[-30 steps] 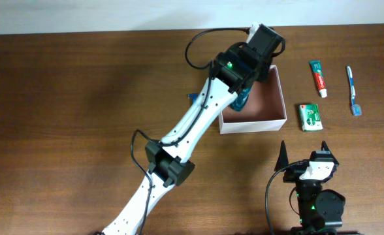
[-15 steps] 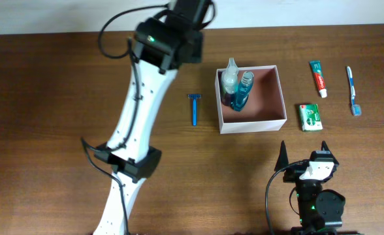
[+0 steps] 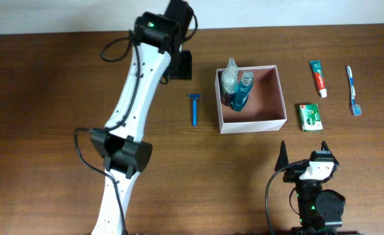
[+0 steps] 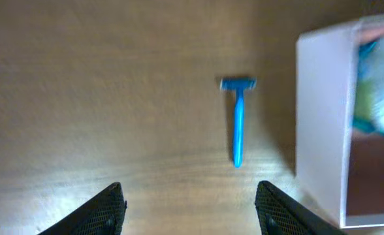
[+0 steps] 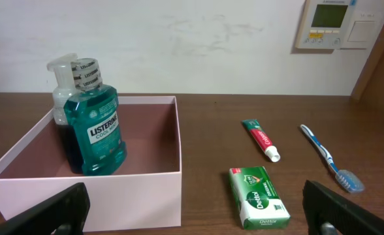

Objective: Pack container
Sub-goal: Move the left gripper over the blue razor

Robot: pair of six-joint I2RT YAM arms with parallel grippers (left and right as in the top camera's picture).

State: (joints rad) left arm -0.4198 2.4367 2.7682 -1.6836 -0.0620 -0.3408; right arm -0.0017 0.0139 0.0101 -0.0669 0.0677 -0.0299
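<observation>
My left pincer point(image 4: 189, 210) hangs spread and empty above the counter point(image 4: 100, 98). The blue razor point(image 4: 238, 124) lies flat just ahead of it, between the lines of its two fingers. The container point(image 4: 319, 124) sits beyond the razor, off to the pincer's right, apart from it. It holds a green mouthwash bottle point(image 5: 100, 134) and a clear bottle point(image 5: 61, 85), both upright.

I judge the razor to be the item in hand. The next move calls for coming straight down over its thin handle, closing across it low against the wood, then carrying it over the white wall.

My right pincer point(image 5: 198, 212) waits spread wide and empty. The toothpaste point(image 5: 260, 139), toothbrush point(image 5: 326, 156) and soap box point(image 5: 258, 196) lie ahead of it, right of the container.
</observation>
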